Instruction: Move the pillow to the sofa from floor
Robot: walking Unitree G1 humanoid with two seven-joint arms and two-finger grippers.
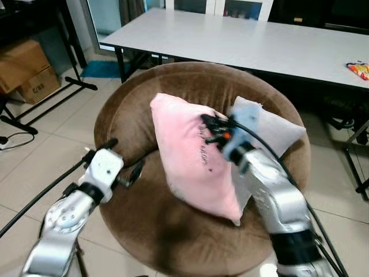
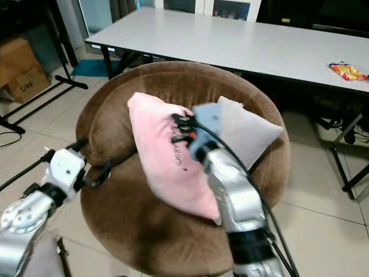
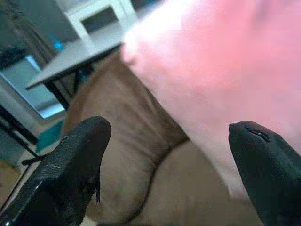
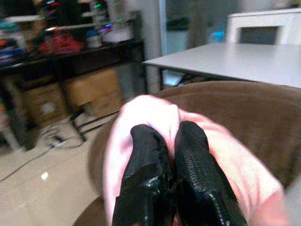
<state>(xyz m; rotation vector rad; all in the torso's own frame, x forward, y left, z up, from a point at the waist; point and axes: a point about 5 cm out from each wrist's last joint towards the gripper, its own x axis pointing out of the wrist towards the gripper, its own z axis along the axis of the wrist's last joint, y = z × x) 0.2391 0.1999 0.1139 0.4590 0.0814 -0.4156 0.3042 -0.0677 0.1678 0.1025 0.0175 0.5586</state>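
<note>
R gripper (image 4: 170,141) clamped on pink pillow (image 1: 190,156), on round brown sofa (image 1: 144,219); L gripper (image 3: 169,155) jaws apart nr seat.

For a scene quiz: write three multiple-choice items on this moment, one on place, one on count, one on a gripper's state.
1. Where is the pink pillow?
A. on the floor
B. on the brown sofa
C. on the white table

2. How many pillows lie on the sofa?
A. one
B. two
C. four

3. What state is the right gripper in?
A. shut on the pink pillow
B. wide open above it
C. holding a box

Answers:
1 B, it leans on the seat.
2 B, a grey pillow sits beside the pink one.
3 A, its fingers pinch pink fabric, while the left gripper is open.
</note>
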